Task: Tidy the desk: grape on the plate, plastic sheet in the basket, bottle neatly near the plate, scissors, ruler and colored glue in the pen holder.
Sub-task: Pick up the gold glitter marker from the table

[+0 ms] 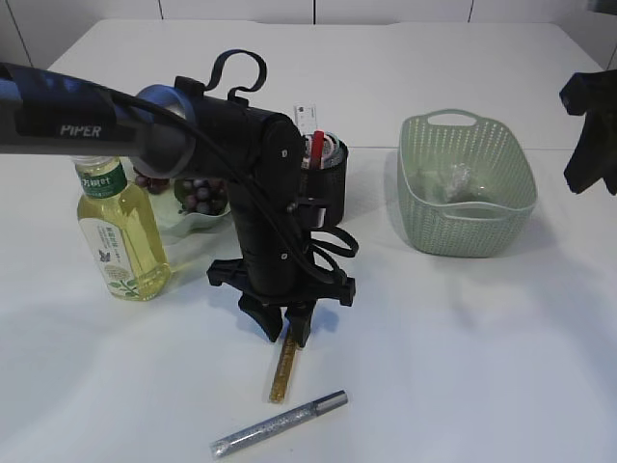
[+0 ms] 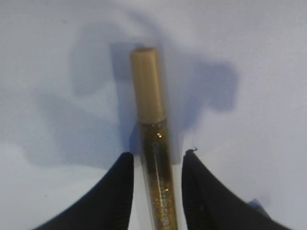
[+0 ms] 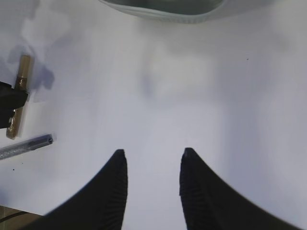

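A gold glitter glue pen (image 1: 284, 371) lies on the white table, and my left gripper (image 1: 286, 328) is lowered over its upper end. In the left wrist view the pen (image 2: 152, 110) lies between the open jaws (image 2: 158, 155) with a gap on each side. A silver glitter glue pen (image 1: 280, 422) lies nearer the front edge. The black pen holder (image 1: 333, 183) holds a ruler (image 1: 308, 118) and red-handled scissors (image 1: 318, 145). Grapes (image 1: 201, 196) lie on the plate (image 1: 193, 224). The yellow bottle (image 1: 120, 231) stands beside it. My right gripper (image 3: 152, 153) is open and empty.
The green basket (image 1: 468, 231) stands at the right with a crumpled plastic sheet (image 1: 455, 180) inside; its rim shows in the right wrist view (image 3: 163, 12). The right arm (image 1: 588, 135) hangs raised at the right edge. The left arm hides part of the plate and the pen holder.
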Robot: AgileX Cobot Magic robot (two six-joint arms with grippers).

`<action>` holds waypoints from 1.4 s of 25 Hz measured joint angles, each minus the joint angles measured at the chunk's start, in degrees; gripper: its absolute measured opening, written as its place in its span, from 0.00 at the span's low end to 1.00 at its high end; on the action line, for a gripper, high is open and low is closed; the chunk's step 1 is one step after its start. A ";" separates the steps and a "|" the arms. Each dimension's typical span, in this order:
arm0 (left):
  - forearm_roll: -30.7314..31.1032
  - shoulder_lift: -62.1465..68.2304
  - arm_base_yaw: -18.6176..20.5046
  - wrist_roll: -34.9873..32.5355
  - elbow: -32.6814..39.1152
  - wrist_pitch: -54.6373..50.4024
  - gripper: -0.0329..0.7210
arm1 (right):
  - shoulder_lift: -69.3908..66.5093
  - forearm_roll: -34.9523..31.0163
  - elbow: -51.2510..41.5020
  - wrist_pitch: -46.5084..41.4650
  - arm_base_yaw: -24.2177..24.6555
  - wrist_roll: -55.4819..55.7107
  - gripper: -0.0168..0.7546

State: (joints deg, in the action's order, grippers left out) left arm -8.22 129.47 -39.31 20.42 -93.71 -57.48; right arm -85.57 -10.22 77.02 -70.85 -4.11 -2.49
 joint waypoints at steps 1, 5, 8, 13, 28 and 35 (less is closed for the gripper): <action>0.00 0.00 0.00 0.00 0.00 0.00 0.37 | 0.00 0.00 0.00 0.00 0.00 0.00 0.42; -0.10 0.22 0.12 0.00 0.00 0.00 0.37 | 0.00 0.00 0.00 0.00 0.00 0.00 0.42; -0.10 0.22 0.12 0.00 0.00 0.00 0.37 | 0.00 0.00 0.00 0.00 0.00 0.00 0.42; -0.12 0.44 0.12 0.00 0.00 0.00 0.37 | 0.00 0.00 0.00 0.00 0.00 0.00 0.42; -0.22 1.03 0.12 -1.69 -0.24 0.10 0.11 | 0.00 0.00 0.00 0.00 0.00 -0.04 0.42; 0.65 1.03 0.12 -4.69 -0.24 -2.85 0.10 | 0.00 0.00 0.00 0.00 0.00 -0.13 0.42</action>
State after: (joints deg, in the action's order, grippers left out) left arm -7.56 130.51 -39.19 15.73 -93.95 -60.32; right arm -85.57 -10.22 77.02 -70.85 -4.11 -2.62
